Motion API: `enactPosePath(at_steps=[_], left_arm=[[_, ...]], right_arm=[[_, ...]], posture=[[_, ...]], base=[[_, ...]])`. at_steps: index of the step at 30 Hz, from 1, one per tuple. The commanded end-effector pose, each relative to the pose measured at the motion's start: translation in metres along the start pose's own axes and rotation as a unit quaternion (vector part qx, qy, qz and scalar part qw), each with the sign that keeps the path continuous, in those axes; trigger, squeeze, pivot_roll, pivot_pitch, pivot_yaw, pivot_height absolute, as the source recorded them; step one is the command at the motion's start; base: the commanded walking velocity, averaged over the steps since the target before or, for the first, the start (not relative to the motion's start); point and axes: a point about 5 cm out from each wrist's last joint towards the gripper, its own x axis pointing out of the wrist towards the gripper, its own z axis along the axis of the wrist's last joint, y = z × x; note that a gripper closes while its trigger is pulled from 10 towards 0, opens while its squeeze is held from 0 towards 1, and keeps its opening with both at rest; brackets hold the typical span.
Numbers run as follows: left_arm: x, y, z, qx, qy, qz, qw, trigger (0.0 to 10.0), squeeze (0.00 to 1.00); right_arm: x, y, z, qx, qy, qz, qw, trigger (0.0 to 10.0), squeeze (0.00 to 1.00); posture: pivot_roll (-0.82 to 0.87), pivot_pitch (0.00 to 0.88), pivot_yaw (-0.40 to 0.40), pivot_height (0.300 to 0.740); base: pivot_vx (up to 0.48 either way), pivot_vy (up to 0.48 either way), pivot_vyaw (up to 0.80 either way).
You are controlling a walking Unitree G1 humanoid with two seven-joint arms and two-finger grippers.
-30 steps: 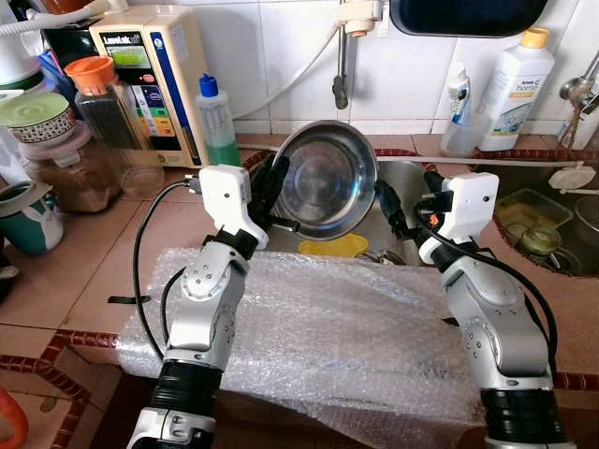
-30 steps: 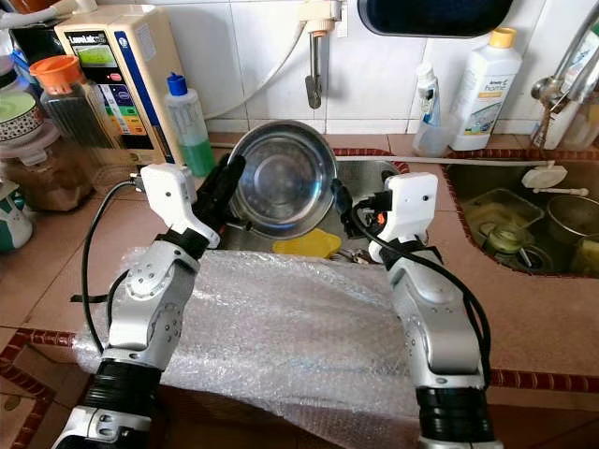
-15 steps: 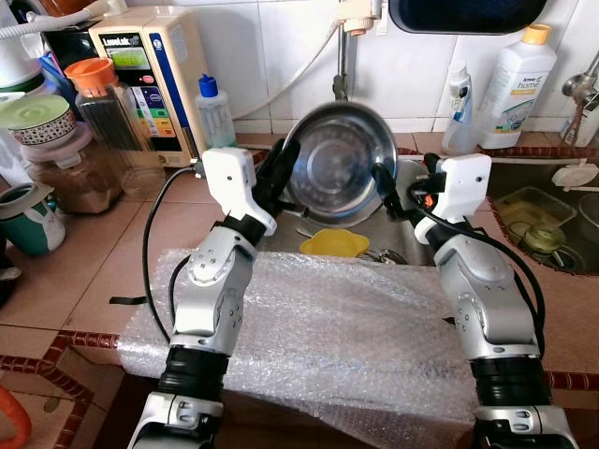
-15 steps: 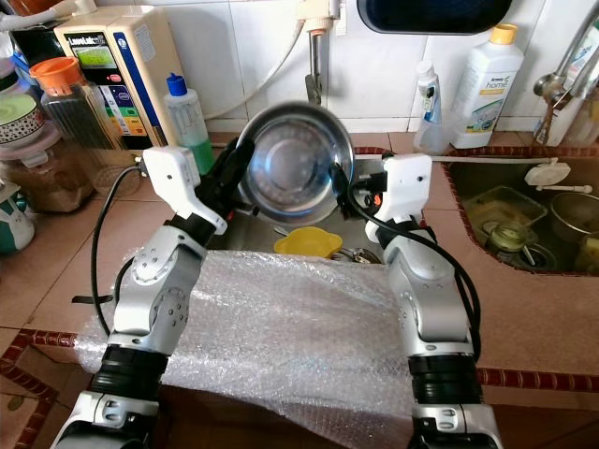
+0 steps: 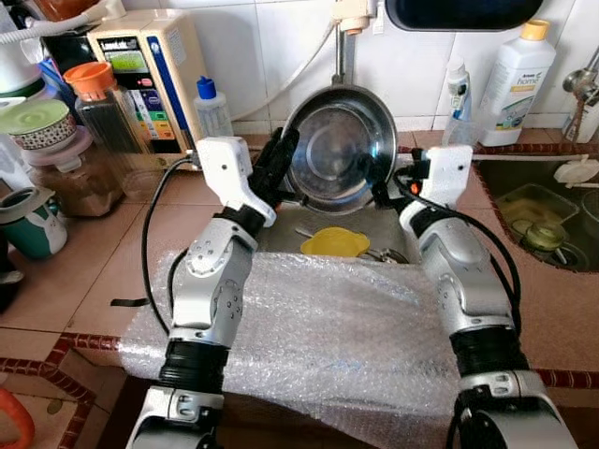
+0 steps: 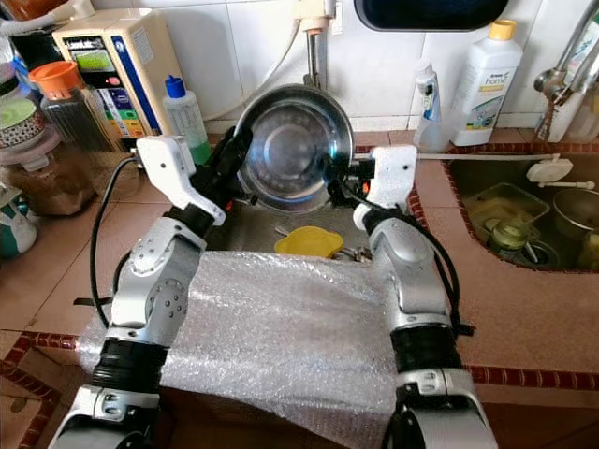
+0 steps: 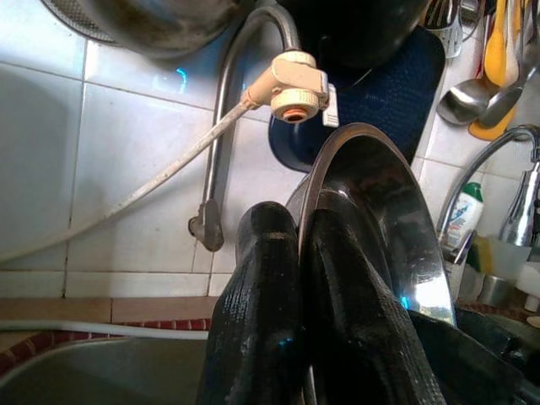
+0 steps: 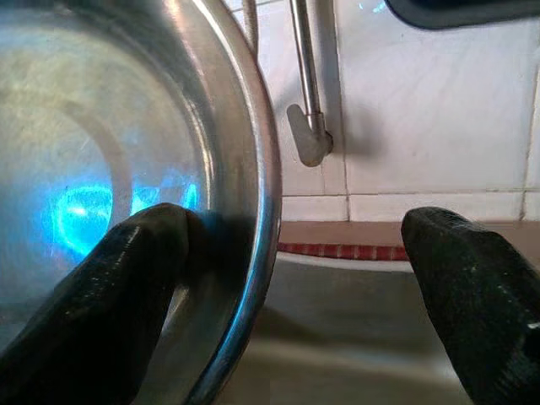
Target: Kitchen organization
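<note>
Both arms have the steel bowl (image 5: 342, 148) up on its edge above the sink (image 5: 393, 245), open side toward the robot, and it has risen over the last second: earlier it sat lower, nearer the yellow dish (image 5: 334, 243), and now its top rim reaches the tap (image 5: 340, 56). The left gripper (image 7: 314, 278) has its fingers clenched on the bowl's left rim, one on each face of the steel. The right gripper (image 8: 287, 278) is spread wide; one finger (image 8: 118, 270) presses the bowl's inner wall, the other stands apart from it. I judge the bowl is being carried out of the sink toward a resting place, perhaps the bubble wrap (image 5: 318, 327) spread over the counter (image 5: 94, 253). With only one true pinch, the bowl could swing or slip.
</note>
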Motion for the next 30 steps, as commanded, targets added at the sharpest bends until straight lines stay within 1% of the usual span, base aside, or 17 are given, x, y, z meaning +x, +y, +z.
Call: enactPosePath(at_steps=[1, 2, 4, 9, 12, 13, 14, 15, 21, 22, 23, 25, 26, 28, 29, 30], left_arm=[[0.000, -0.004, 0.003, -0.002, -0.004, -0.015, 1.000, 10.0, 0.00], [0.000, -0.004, 0.003, -0.002, -0.004, -0.015, 1.000, 10.0, 0.00], [-0.002, -0.003, 0.003, -0.004, -0.003, -0.014, 1.000, 10.0, 0.00], [-0.002, -0.003, 0.002, -0.005, -0.001, -0.012, 1.000, 10.0, 0.00], [-0.002, -0.004, 0.001, -0.007, 0.000, -0.012, 1.000, 10.0, 0.00], [-0.002, -0.004, 0.001, -0.009, 0.000, -0.013, 1.000, 10.0, 0.00], [-0.002, -0.004, 0.001, -0.009, 0.000, -0.013, 1.000, 10.0, 0.00], [-0.002, -0.004, 0.001, -0.010, 0.001, -0.013, 1.000, 10.0, 0.00], [-0.004, -0.003, -0.002, -0.010, 0.007, -0.010, 1.000, 10.0, 0.00], [-0.004, -0.001, -0.003, -0.007, 0.010, -0.005, 1.000, 10.0, 0.00], [-0.004, 0.001, -0.003, 0.001, 0.013, 0.003, 1.000, 10.0, 0.00], [-0.004, 0.002, -0.004, 0.005, 0.014, 0.007, 1.000, 10.0, 0.00], [-0.004, 0.003, -0.004, 0.008, 0.014, 0.011, 1.000, 10.0, 0.00], [-0.004, 0.006, -0.003, 0.011, 0.014, 0.018, 1.000, 10.0, 0.00], [-0.004, 0.006, -0.003, 0.010, 0.014, 0.018, 1.000, 10.0, 0.00], [-0.005, 0.007, -0.004, 0.012, 0.016, 0.019, 1.000, 10.0, 0.00]], right_arm=[[0.006, -0.002, 0.007, 0.037, -0.013, -0.008, 0.999, 0.0, 0.00], [0.006, -0.002, 0.007, 0.037, -0.013, -0.008, 0.999, 0.0, 0.00], [0.007, 0.001, 0.005, 0.055, -0.011, 0.000, 0.998, 0.0, 0.00], [0.007, 0.004, 0.002, 0.073, -0.009, 0.016, 0.997, 0.0, 0.00], [0.007, 0.003, 0.002, 0.081, -0.011, 0.016, 0.997, 0.0, 0.00], [0.007, 0.002, 0.002, 0.094, -0.013, 0.016, 0.995, 0.0, 0.00], [0.007, 0.002, 0.002, 0.094, -0.013, 0.016, 0.995, 0.0, 0.00], [0.007, 0.001, 0.002, 0.103, -0.013, 0.015, 0.994, 0.0, 0.00], [0.006, 0.001, 0.001, 0.109, -0.015, 0.017, 0.994, 0.0, 0.00], [0.006, 0.002, 0.002, 0.104, -0.018, 0.021, 0.994, 0.0, 0.00], [0.006, 0.003, 0.006, 0.097, -0.027, 0.025, 0.995, 7.8, 0.00], [0.006, 0.004, 0.008, 0.094, -0.031, 0.026, 0.995, 7.8, 0.00], [0.006, 0.006, 0.011, 0.093, -0.037, 0.031, 0.994, 10.0, 0.00], [0.006, 0.009, 0.016, 0.088, -0.046, 0.039, 0.994, 10.0, 0.00], [0.005, 0.009, 0.016, 0.087, -0.046, 0.041, 0.994, 3.9, 0.00], [0.004, 0.010, 0.016, 0.087, -0.047, 0.043, 0.994, 0.0, 0.00]], posture=[[0.01, 0.000, 0.123, 0.740], [0.01, 0.000, 0.123, 0.740], [0.01, 0.000, 0.121, 0.740], [0.01, 0.000, 0.119, 0.740], [0.00, 0.000, 0.120, 0.740], [0.00, 0.000, 0.120, 0.740], [0.00, 0.000, 0.120, 0.740], [0.00, 0.000, 0.119, 0.740], [0.00, 0.000, 0.116, 0.740], [0.00, 0.000, 0.115, 0.740], [0.00, 0.000, 0.115, 0.740], [0.00, 0.000, 0.114, 0.740], [0.00, 0.000, 0.114, 0.740], [0.00, 0.000, 0.114, 0.740], [0.00, 0.000, 0.114, 0.740], [0.00, 0.000, 0.114, 0.740]], base=[[0.000, 0.000, 0.00], [0.000, 0.000, 0.00], [0.000, 0.000, 0.00], [0.000, 0.000, 0.00], [0.000, 0.000, 0.00], [0.000, 0.000, 0.00], [0.000, 0.000, 0.00], [0.000, 0.000, 0.00], [0.000, 0.000, 0.00], [0.000, 0.000, 0.00], [0.000, 0.000, 0.00], [0.000, 0.000, 0.00], [0.000, 0.000, 0.00], [0.000, 0.000, 0.00], [0.000, 0.000, 0.00], [0.000, 0.000, 0.00]])
